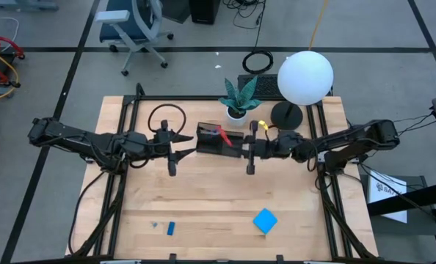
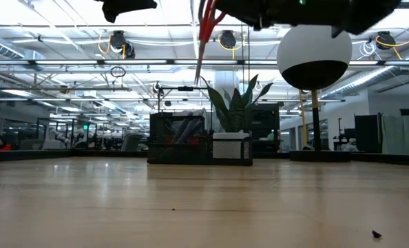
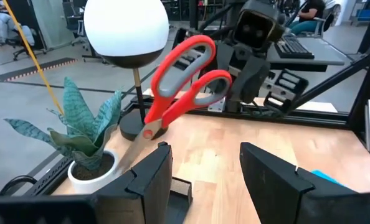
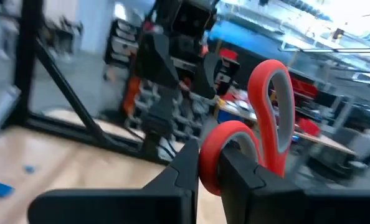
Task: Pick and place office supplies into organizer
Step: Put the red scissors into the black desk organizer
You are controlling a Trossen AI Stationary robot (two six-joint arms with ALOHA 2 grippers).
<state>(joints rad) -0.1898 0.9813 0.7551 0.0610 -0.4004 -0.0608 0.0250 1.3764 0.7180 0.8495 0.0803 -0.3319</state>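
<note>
The red-handled scissors (image 1: 222, 134) hang in the air over the black organizer (image 1: 212, 141), which stands at the middle of the table's far half. My right gripper (image 4: 213, 162) reaches in from the right and is shut on their handle. In the left wrist view the blades (image 3: 132, 146) slant down away from the handles. My left gripper (image 3: 203, 177) hovers open just left of the organizer with nothing between its fingers. The bright blue pad (image 1: 265, 220) and the small blue piece (image 1: 171, 228) lie flat near the front edge. My right gripper pinches one red handle loop (image 4: 225, 149) of the scissors between its two fingers. It comes at it about level from the table's right side. The scissors are lifted clear, handles up by the fingers and the blades (image 2: 198, 62) pointing down above the organizer (image 2: 180, 141).
A white plant pot with a green plant (image 1: 238, 103) stands just behind the organizer. A lamp with a white globe (image 1: 304, 77) and a black base (image 1: 286, 114) is at the far right. A black cable loop (image 1: 166, 116) hangs at my left arm's wrist.
</note>
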